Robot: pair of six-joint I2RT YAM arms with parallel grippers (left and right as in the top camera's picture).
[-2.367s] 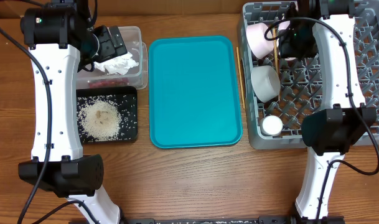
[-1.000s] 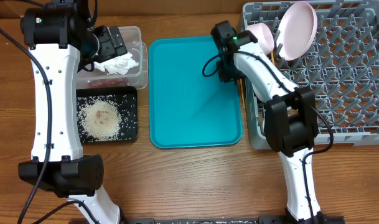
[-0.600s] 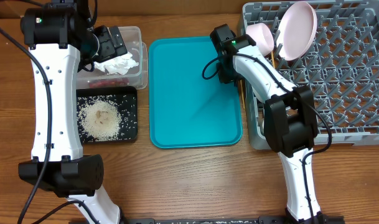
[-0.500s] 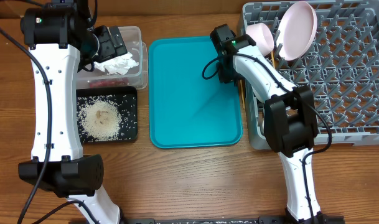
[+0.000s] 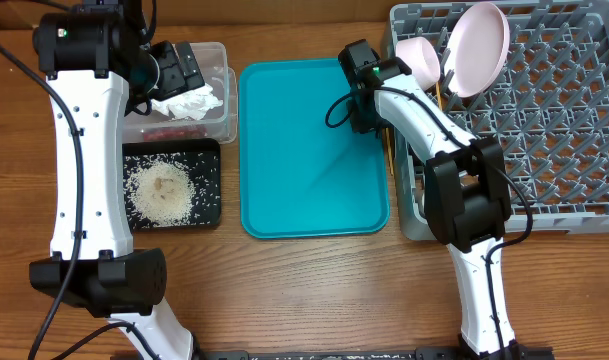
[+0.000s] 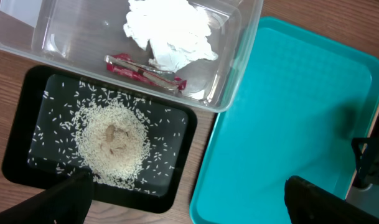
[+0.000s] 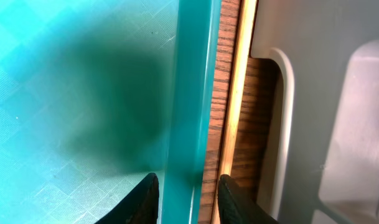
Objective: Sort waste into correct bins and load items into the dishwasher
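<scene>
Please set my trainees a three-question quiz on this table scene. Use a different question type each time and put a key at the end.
1. True or false: the rice lies in the black tray.
2. Fill the gap: the napkin and the wrapper lie in the ____.
3. The right pincer hovers by a chopstick. Where does that chopstick lie?
A. on the table, between the teal tray and the dish rack
B. in the black tray
C. inside the dish rack

Key: 1 true; 2 clear tub; 3 A.
</scene>
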